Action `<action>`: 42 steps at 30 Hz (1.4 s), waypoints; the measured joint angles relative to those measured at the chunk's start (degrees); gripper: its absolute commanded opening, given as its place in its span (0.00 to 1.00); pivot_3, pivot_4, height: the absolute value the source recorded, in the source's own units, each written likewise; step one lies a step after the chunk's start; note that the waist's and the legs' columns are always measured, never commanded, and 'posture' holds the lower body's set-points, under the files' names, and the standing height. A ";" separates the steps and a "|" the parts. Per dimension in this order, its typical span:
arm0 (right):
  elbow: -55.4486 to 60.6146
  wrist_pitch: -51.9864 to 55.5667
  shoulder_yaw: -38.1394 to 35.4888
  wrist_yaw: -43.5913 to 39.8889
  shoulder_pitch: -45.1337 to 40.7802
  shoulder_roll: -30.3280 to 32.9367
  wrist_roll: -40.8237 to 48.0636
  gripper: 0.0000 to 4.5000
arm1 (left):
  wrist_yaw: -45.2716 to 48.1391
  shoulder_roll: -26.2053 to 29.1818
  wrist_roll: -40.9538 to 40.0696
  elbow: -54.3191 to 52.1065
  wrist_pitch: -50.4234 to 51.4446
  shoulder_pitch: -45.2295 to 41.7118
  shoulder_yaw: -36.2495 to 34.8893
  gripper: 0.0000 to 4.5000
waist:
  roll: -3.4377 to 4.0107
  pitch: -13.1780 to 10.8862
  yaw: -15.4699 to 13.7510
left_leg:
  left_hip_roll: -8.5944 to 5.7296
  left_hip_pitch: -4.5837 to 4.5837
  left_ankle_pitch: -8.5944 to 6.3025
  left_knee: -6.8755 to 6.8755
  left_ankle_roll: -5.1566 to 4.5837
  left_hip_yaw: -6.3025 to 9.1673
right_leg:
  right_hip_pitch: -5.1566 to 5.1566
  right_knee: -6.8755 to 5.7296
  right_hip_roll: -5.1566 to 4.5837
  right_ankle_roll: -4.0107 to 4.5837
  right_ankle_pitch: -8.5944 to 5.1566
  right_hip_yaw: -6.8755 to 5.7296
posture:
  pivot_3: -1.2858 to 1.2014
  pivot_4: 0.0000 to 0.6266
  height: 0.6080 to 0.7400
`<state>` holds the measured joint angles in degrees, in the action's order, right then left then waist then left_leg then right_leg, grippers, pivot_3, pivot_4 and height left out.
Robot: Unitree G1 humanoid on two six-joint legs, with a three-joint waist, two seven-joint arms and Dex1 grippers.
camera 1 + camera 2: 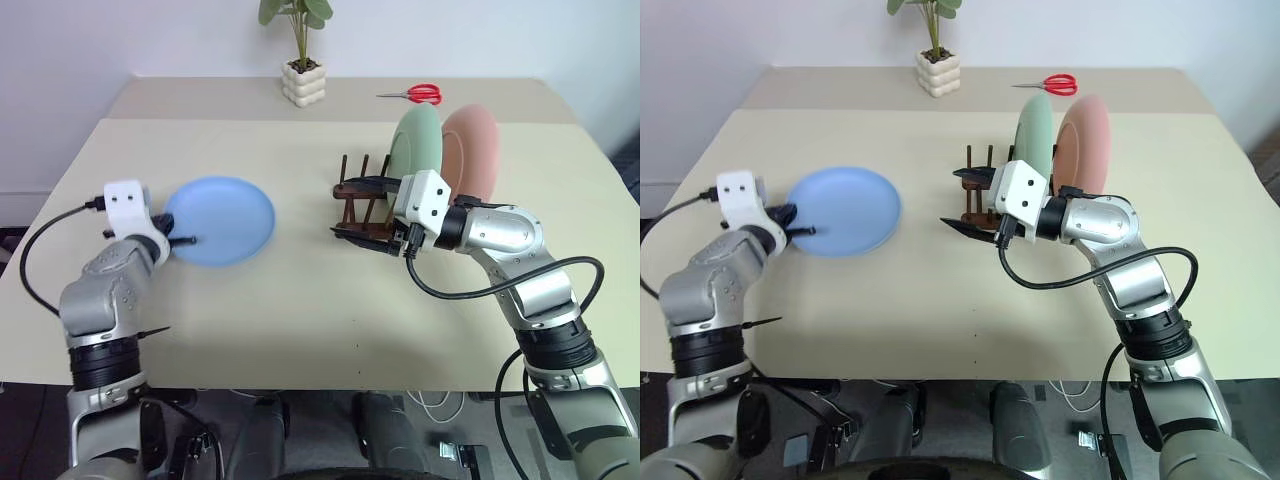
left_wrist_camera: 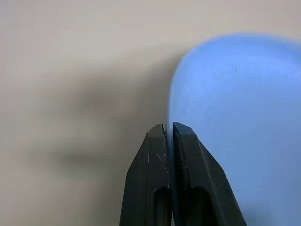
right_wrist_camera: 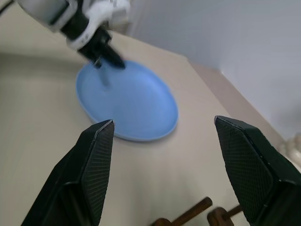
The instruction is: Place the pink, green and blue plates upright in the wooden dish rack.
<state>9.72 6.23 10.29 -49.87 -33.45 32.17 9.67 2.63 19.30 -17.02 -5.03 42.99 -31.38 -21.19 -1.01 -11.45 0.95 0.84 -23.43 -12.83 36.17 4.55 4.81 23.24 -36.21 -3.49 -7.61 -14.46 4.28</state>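
Nearest the camera, at lower left of the head view, the left gripper is clenched on the near left rim of the blue plate; the wrist view shows its two fingers pressed together with the thin plate edge between them. At right of centre the right gripper hangs released, jaws wide apart, just above the free left end of the rack, grasping nothing.

The table is the largest thing: a pale cream top running from the lower edge up to the white wall, with a seam across it in the upper part. The blue plate lies left of centre on it, well apart from the rack. The green plate and the pink plate stand upright in the rack, right of centre, pink behind green, just beside each other. A potted plant sits at the top centre by the wall, and red scissors lie to its right.
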 measured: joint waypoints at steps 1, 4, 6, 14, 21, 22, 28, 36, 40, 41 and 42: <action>-1.12 -2.09 1.21 0.83 -1.09 -0.38 -2.41 0.77 | -0.44 -1.17 0.02 -1.45 -3.07 -2.73 0.22 0.00 | -0.06 -0.01 -0.14 | 0.00 -0.05 0.02 0.00 0.04 0.00 | 0.03 0.08 0.00 0.04 0.03 0.00 | 0.52 0.24 0.92; -3.01 -7.39 2.99 2.90 -2.71 -0.98 -7.87 0.77 | -0.40 -0.65 1.09 -6.53 -8.71 -7.38 2.32 0.00 | -0.07 0.02 0.08 | -0.03 0.00 0.02 -0.11 0.04 -0.08 | 0.03 0.10 -0.07 0.00 0.04 0.02 | 0.52 0.24 0.92; -5.49 -10.29 3.57 5.56 -4.04 -1.89 -12.11 0.77 | -0.57 -0.69 2.81 -8.56 -9.22 -8.22 5.10 0.00 | -0.06 0.02 0.17 | -0.02 0.04 0.02 -0.19 0.04 -0.08 | 0.07 0.06 -0.05 0.01 0.04 0.01 | 0.52 0.24 0.92; -10.88 -20.15 6.64 12.90 -8.19 -4.79 -23.42 0.77 | 0.20 -2.52 3.88 -12.55 -6.73 -9.29 12.94 0.00 | -0.06 0.02 0.19 | -0.02 0.01 0.02 -0.15 0.04 -0.05 | 0.09 0.02 -0.03 0.02 0.04 0.01 | 0.52 0.24 0.92; -13.46 -22.96 8.68 12.94 -8.28 -5.83 -26.51 0.77 | 2.11 -2.53 3.14 -15.90 -4.70 -9.84 14.40 0.00 | -0.06 0.02 0.21 | -0.02 0.01 0.02 -0.14 0.04 -0.04 | 0.08 0.02 -0.03 0.02 0.04 0.01 | 0.52 0.24 0.92; -13.52 -23.01 8.87 12.95 -8.28 -5.96 -26.71 0.77 | 2.27 -2.55 2.84 -16.06 -4.55 -9.87 14.40 0.00 | -0.06 0.02 0.21 | -0.02 0.01 0.02 -0.15 0.04 -0.04 | 0.08 0.02 -0.03 0.02 0.04 0.01 | 0.52 0.24 0.92; -15.02 -24.16 9.22 13.45 -8.28 -6.10 -28.78 0.38 | 3.99 -2.74 0.74 -17.80 -3.62 -9.87 14.12 0.00 | -0.06 0.02 0.21 | -0.02 0.01 0.02 -0.14 0.04 -0.04 | 0.08 0.02 -0.03 0.02 0.04 0.01 | 0.52 0.24 0.92; -15.02 -25.52 9.11 14.10 -8.27 -6.06 -29.44 0.00 | 4.35 -3.41 0.09 -17.42 -3.31 -9.86 13.05 0.07 | -0.06 0.02 0.20 | -0.02 0.01 0.02 -0.13 0.04 -0.03 | 0.07 0.02 -0.02 0.02 0.04 0.01 | 0.52 0.24 0.92; -15.37 -25.78 9.23 14.38 -8.24 -6.09 -30.91 0.00 | 3.84 -5.93 -3.30 -17.32 -3.54 -9.99 9.83 0.44 | -0.05 0.02 0.19 | -0.02 0.01 0.02 -0.13 0.04 -0.03 | 0.07 0.01 -0.03 0.02 0.04 0.01 | 0.52 0.24 0.92; -15.51 -25.82 9.22 14.50 -8.24 -6.09 -31.04 0.00 | 3.64 -6.14 -3.90 -17.32 -3.68 -9.99 9.24 0.54 | -0.05 0.02 0.19 | -0.02 0.01 0.02 -0.13 0.04 -0.03 | 0.07 0.01 -0.03 0.02 0.04 0.01 | 0.52 0.24 0.92; -15.51 -25.93 9.22 14.70 -8.24 -6.10 -31.16 0.00 | 3.16 -6.78 -4.54 -17.33 -4.40 -10.04 8.30 0.65 | -0.06 0.02 0.18 | -0.02 0.01 0.02 -0.13 0.04 -0.03 | 0.07 0.01 -0.03 0.02 0.04 0.01 | 0.52 0.24 0.92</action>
<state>-5.78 -19.71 19.51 -35.17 -41.69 26.07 -21.49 5.78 12.52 -21.56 -22.36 38.59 -41.42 -12.88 -1.06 -11.43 1.13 0.83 -23.43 -12.81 36.04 4.59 4.78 23.31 -36.20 -3.51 -7.59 -14.43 4.29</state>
